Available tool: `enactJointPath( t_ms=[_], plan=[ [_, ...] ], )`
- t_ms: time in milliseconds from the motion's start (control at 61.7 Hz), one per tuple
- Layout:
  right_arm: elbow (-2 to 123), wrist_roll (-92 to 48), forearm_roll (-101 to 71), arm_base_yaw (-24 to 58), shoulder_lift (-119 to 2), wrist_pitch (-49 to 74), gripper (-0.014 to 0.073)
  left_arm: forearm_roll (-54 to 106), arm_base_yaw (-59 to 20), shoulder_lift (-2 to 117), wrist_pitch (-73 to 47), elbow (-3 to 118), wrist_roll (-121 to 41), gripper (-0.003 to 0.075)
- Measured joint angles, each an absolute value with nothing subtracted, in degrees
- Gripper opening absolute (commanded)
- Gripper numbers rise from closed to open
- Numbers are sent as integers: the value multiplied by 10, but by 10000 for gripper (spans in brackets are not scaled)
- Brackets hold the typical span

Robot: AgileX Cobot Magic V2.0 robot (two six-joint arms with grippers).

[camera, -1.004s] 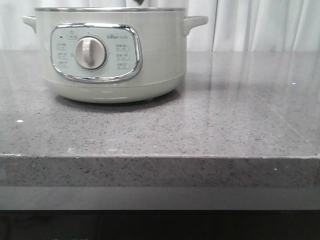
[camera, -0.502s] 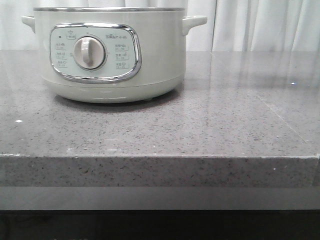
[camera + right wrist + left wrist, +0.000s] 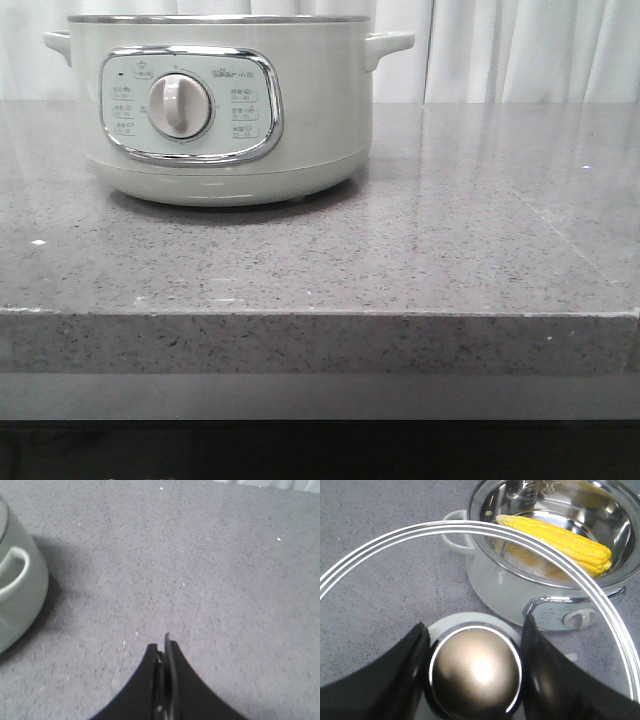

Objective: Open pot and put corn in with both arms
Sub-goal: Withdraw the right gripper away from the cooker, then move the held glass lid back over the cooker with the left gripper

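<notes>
The pale grey-green pot stands at the back left of the counter in the front view, where neither gripper shows. In the left wrist view the pot is open, and the yellow corn lies inside its steel bowl. My left gripper is shut on the round metal knob of the glass lid, held above the counter beside the pot. My right gripper is shut and empty over bare counter, to the right of the pot's side handle.
The grey speckled stone counter stretches to the right of the pot, with its front edge near me. White curtains hang behind it.
The pot has stayed in place in the front view. A dark shape at the top edge above the pot two seconds ago is gone.
</notes>
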State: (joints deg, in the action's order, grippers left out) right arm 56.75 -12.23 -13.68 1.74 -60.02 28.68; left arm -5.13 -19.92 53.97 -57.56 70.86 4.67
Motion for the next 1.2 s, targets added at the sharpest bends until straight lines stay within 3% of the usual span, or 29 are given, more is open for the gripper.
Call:
enactJointPath(
  t_ms=[292, 551, 826, 1199],
  plan=[
    [352, -122, -137, 17, -389, 213, -67, -51, -199, 540, -576, 709, 47, 81],
    [254, -122, -142, 17, -236, 193, -67, -51, -199, 540, -574, 709, 47, 81],
    [232, -122, -142, 17, -203, 175, -67, -50, -199, 617, -594, 770, 47, 81],
    [230, -122, -142, 17, -203, 175, -67, 41, -209, 864, -610, 1016, -13, 82]
  ],
)
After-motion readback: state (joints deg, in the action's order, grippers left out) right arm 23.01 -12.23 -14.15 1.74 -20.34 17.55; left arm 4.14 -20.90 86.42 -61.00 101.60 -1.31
